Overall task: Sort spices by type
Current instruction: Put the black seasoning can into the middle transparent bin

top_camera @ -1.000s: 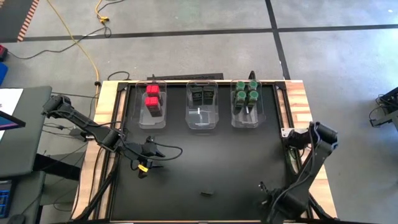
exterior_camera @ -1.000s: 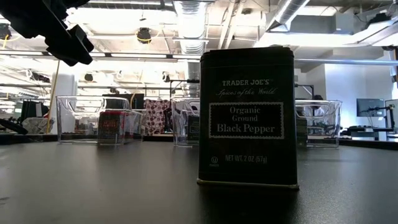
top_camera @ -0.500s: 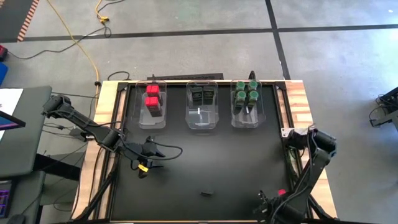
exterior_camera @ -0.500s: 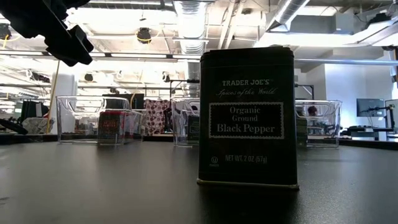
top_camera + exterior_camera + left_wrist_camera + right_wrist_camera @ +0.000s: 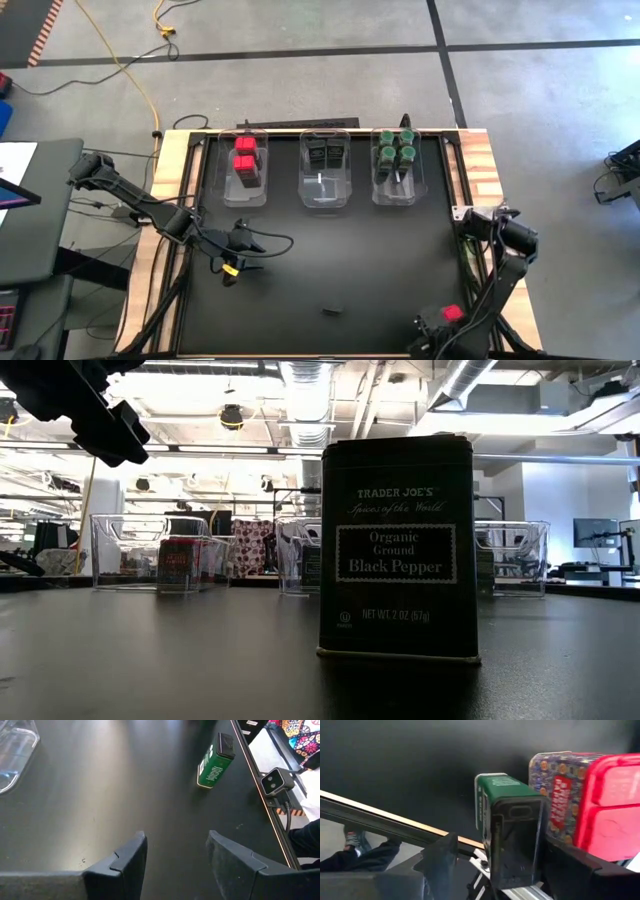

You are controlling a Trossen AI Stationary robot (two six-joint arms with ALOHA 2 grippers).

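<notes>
**Spice sorting: right arm low over the mat, one tin standing alone**

Black matting is covering the table (image 5: pixel 300 250), and three clear bins are sitting in a row along the upper edge of the high view. The left bin (image 5: pixel 244 190) is holding the red-topped containers (image 5: pixel 245 160), the middle bin (image 5: pixel 326 192) the dark tins (image 5: pixel 327 152), and the right bin (image 5: pixel 396 190) the green-lidded jars (image 5: pixel 395 150). A black pepper tin (image 5: pixel 397 545) is standing upright on the bare mat at lower centre of the high view, well apart from the bins; it is filling the middle of the low view.

The left gripper (image 5: pixel 245 240) is hovering at centre left of the high view, its fingers (image 5: pixel 125 857) standing partly apart over bare mat and holding nothing.

The right gripper (image 5: pixel 435 328) is sitting at the lower right of the high view, near the table's front edge. Its fingers (image 5: pixel 440 855) are spreading wide. A green-sided tin with a black cap (image 5: pixel 512 830) is showing between them, with a gap on one side, and a red-topped patterned container (image 5: pixel 600 805) is standing close beside that tin. No clamping is visible.
</notes>
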